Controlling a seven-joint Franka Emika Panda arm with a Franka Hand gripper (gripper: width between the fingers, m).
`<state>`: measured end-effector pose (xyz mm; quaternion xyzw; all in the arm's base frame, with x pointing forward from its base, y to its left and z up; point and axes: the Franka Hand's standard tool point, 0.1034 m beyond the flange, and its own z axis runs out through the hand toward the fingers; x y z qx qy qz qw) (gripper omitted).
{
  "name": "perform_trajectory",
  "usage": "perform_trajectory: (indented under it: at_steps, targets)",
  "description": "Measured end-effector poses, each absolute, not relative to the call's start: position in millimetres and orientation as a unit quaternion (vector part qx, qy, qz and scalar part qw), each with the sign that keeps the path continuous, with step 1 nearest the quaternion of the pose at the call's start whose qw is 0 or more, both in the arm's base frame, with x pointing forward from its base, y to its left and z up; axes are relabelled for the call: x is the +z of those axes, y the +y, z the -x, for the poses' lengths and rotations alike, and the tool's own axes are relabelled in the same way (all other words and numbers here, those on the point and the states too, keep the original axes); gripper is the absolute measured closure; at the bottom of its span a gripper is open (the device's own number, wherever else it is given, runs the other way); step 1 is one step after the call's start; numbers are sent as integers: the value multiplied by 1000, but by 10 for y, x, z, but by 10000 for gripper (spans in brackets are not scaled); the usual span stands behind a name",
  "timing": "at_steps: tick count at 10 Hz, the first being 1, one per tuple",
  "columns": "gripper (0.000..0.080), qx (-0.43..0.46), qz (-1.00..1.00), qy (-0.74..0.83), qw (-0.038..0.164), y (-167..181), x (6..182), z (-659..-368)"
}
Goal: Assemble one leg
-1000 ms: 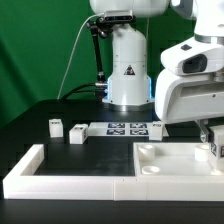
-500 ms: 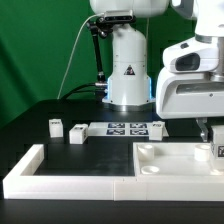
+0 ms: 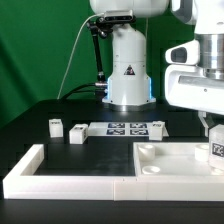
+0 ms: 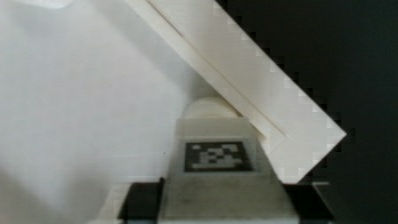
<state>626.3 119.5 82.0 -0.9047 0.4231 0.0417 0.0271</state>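
Note:
My gripper [image 3: 215, 140] is at the exterior view's right, over the large flat white square panel [image 3: 170, 155]. It is shut on a leg [image 3: 217, 152], a small white block with a black-and-white tag, held at the panel's right part. In the wrist view the leg [image 4: 217, 150] sits between my two black fingers [image 4: 146, 200], tag facing the camera, with my gripper [image 4: 221, 205] closed on its sides. Whether the leg touches the panel [image 4: 71, 110] I cannot tell.
Three more small white legs lie on the black table: one [image 3: 55, 126], one [image 3: 77, 133], and one [image 3: 157, 125] by the marker board [image 3: 125, 128]. The long white L-shaped border wall [image 3: 60, 180] runs along the front; it also shows in the wrist view [image 4: 249, 70].
The arm has turned its wrist with the leg in the gripper. The leg's tag now shows more plainly. The loose legs have not moved.

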Motion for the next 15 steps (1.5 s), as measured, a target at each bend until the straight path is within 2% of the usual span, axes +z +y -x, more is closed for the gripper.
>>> perform_trajectory:
  at_steps: [2,5,6,7,8,9,15]
  targets:
    - [508,31,843,536,26,1211,816,-6254]
    - [508,34,783,621,25,1210,817,-6262]
    - [394,34,790,611,25,1215,815,-6261]
    - [394,34,804,593,26,1214,813,-6262]
    - [258,35,821,570,25,1210,811,-6270]
    - [172,41,829,558,22,1217,809,-6263]
    - [151,31,966,253,32,1156,802,-6277]
